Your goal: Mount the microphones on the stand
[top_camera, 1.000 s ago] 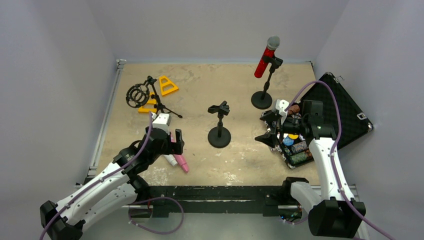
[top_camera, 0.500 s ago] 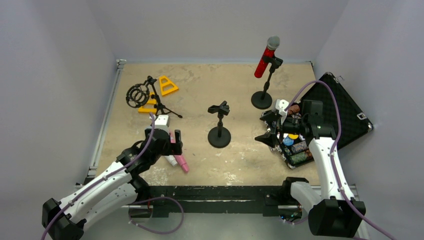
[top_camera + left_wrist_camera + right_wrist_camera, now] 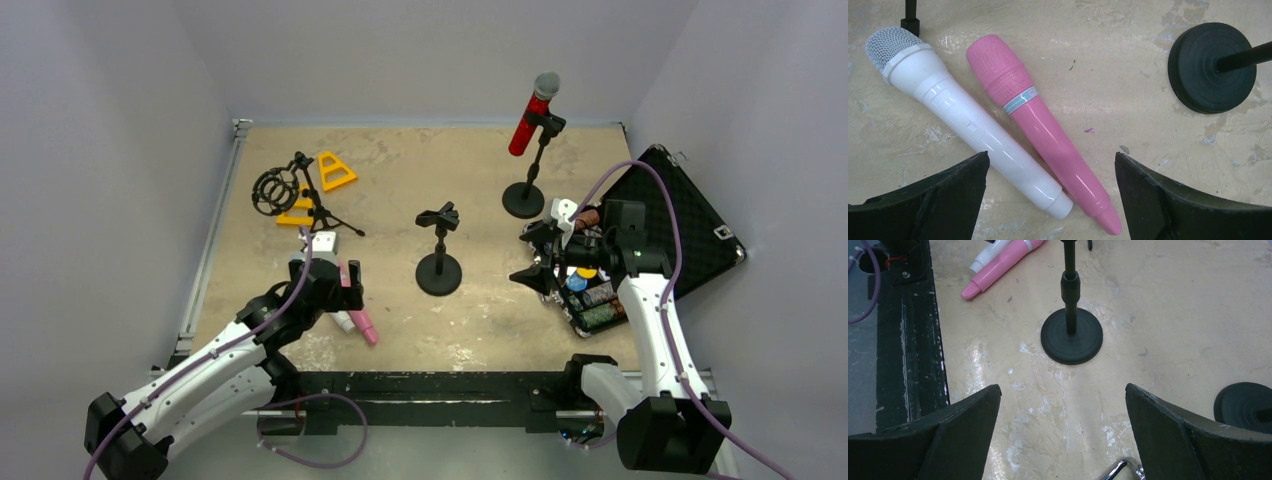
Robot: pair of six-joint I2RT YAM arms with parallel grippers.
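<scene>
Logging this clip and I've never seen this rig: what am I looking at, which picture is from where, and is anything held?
Two robot arms stand at the near edge of the table. The wide picture looks down from above and behind them; the other two come from cameras on their wrists. The left end effector hovers open over a white microphone and a pink microphone lying side by side. The right end effector, also open, faces the empty middle stand. A red microphone sits in the far stand. Nothing is held.

Stand (image 3: 1082, 341) top cut off, pink microphone (image 3: 1003, 267) head out of frame
</scene>
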